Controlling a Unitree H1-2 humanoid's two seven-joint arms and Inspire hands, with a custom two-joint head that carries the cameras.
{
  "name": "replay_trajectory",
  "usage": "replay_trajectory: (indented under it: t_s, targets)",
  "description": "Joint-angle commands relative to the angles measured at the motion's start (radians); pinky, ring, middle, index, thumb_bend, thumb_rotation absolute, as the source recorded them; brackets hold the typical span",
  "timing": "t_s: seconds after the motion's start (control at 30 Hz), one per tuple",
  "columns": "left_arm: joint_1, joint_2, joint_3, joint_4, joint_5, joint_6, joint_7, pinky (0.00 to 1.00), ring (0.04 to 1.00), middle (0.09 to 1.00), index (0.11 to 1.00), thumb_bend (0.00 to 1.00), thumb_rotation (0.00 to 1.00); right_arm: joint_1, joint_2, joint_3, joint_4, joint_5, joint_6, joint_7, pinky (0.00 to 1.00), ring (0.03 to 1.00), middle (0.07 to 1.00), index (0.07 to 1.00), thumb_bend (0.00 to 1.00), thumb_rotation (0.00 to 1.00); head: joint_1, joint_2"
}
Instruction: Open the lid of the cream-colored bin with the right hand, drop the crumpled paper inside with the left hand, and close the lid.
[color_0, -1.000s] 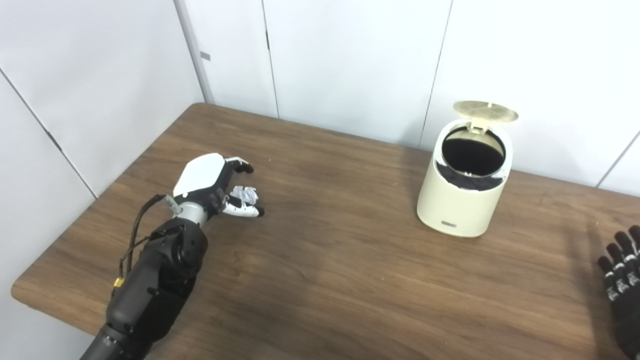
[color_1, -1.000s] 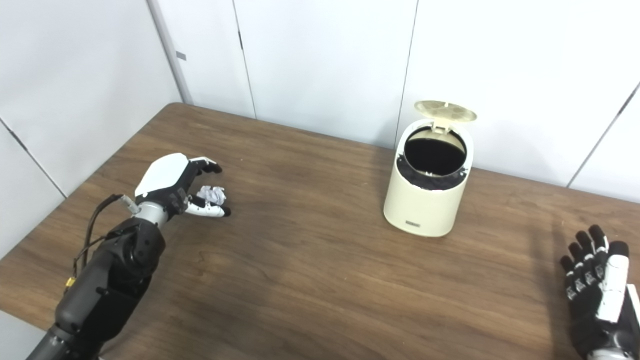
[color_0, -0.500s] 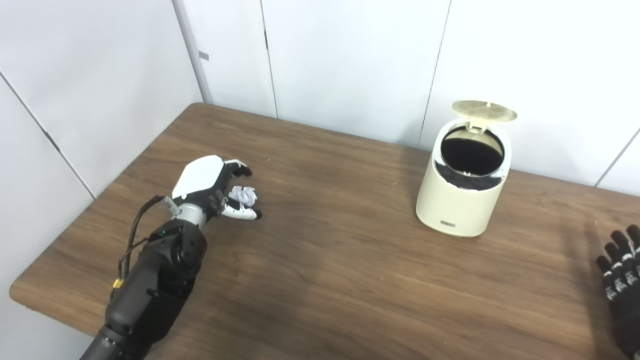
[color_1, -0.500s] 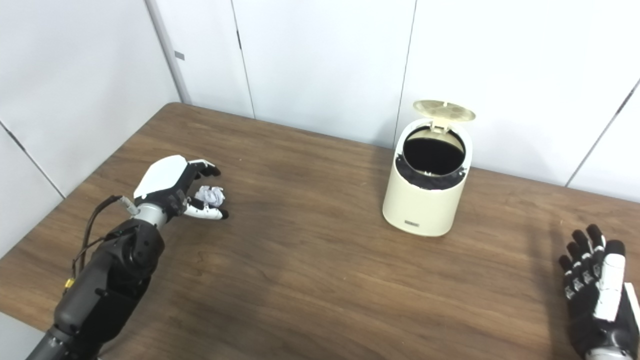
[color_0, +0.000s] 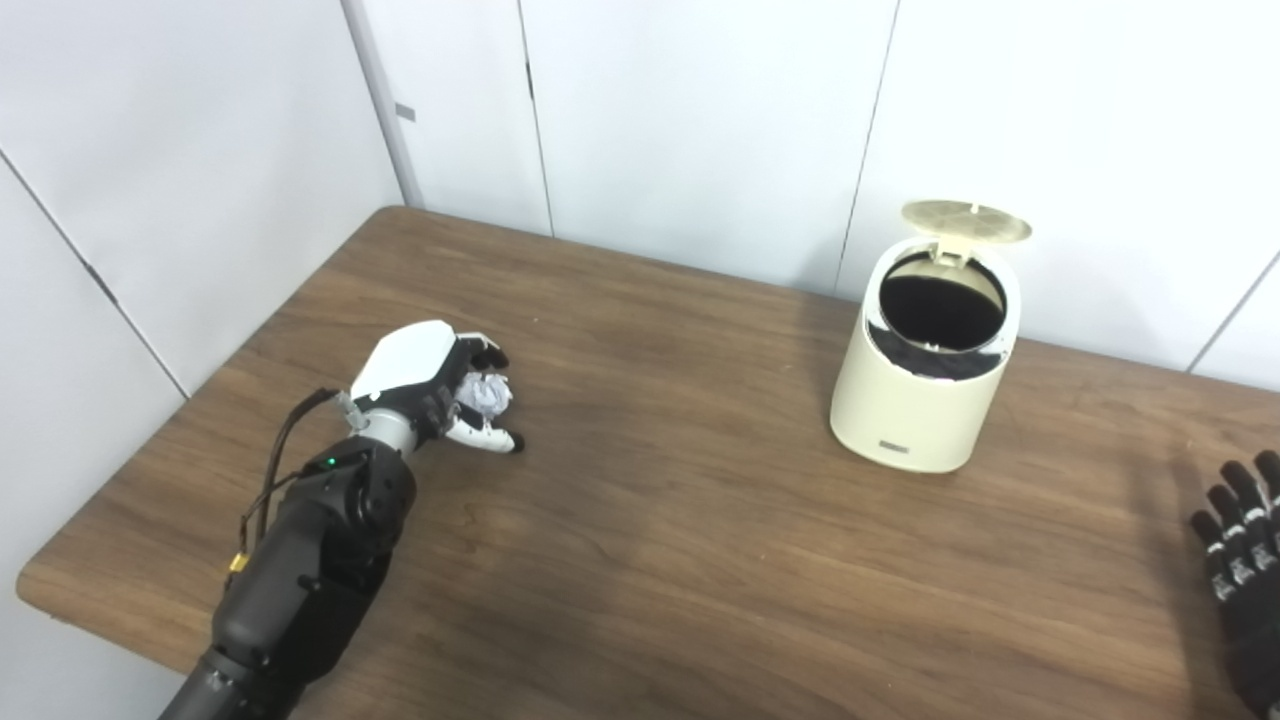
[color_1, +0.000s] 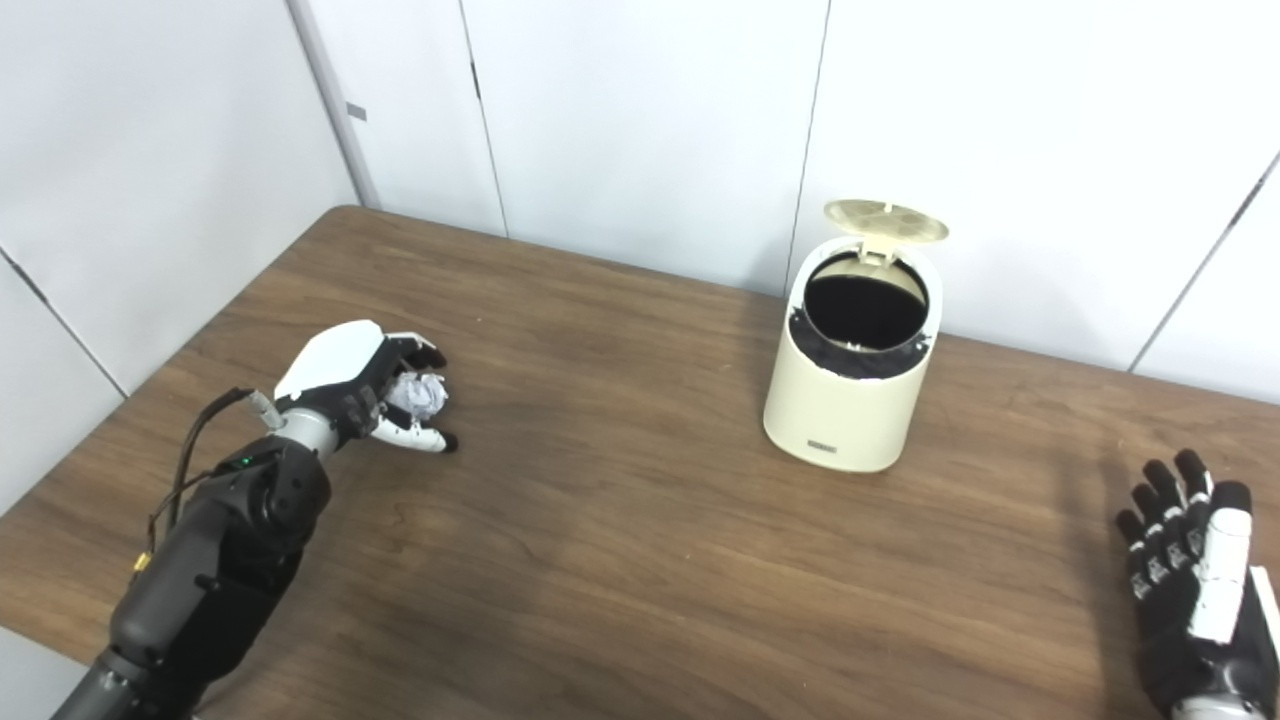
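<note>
- The crumpled paper (color_0: 487, 394) lies between the still-open fingers and thumb of the left hand (color_0: 430, 385), low over the table (color_0: 640, 560), not yet gripped.
- The cream-colored bin (color_0: 925, 375) is set well to that hand's right, its lid (color_0: 965, 220) tipped up behind the mouth.
- Bare table is left between them; the table's left edge lies near.
- The right hand (color_1: 1190, 570) is kept empty, fingers spread, aside from the bin.

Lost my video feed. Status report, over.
Left hand still open around crumpled paper. Right hand open, idle. Bin lid up. Path clear.
</note>
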Motion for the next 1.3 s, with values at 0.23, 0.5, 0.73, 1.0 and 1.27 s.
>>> replay_trajectory:
  t_s: [0.23,0.5,0.73,1.0,1.27]
  targets:
    - [-0.054,0.021,0.025,-0.008,0.043,0.004,-0.029,0.68,0.761,0.766,0.746,0.79,0.15,-0.027,-0.017,-0.005,0.003,0.01,-0.052,0.017,1.0,0.997,0.983,1.0,0.52,1.0,0.003,0.001]
    - [-0.055,0.019,0.031,-0.01,0.043,0.004,-0.034,0.68,0.753,0.743,0.722,0.78,0.11,-0.025,-0.016,-0.005,0.005,0.012,-0.056,0.019,0.99,0.992,0.981,1.0,0.51,1.0,0.002,0.002]
    - [-0.054,0.006,0.05,0.01,0.0,0.002,-0.001,0.6,0.664,0.688,0.673,0.75,0.01,-0.026,-0.014,-0.007,0.003,0.03,-0.045,0.018,0.99,0.991,0.98,0.997,0.51,1.0,0.002,0.004]
    - [-0.056,0.01,0.041,0.039,-0.039,-0.012,0.047,0.39,0.455,0.436,0.541,0.52,0.0,-0.024,-0.018,-0.003,0.005,0.032,-0.053,0.029,1.0,0.994,0.974,1.0,0.51,1.0,0.001,0.005]
    - [-0.052,0.023,0.011,0.043,-0.04,-0.024,0.066,0.5,0.434,0.489,0.503,0.5,0.0,-0.022,-0.021,-0.003,-0.008,0.029,-0.048,0.024,0.97,0.983,0.968,1.0,0.53,1.0,-0.001,0.005]
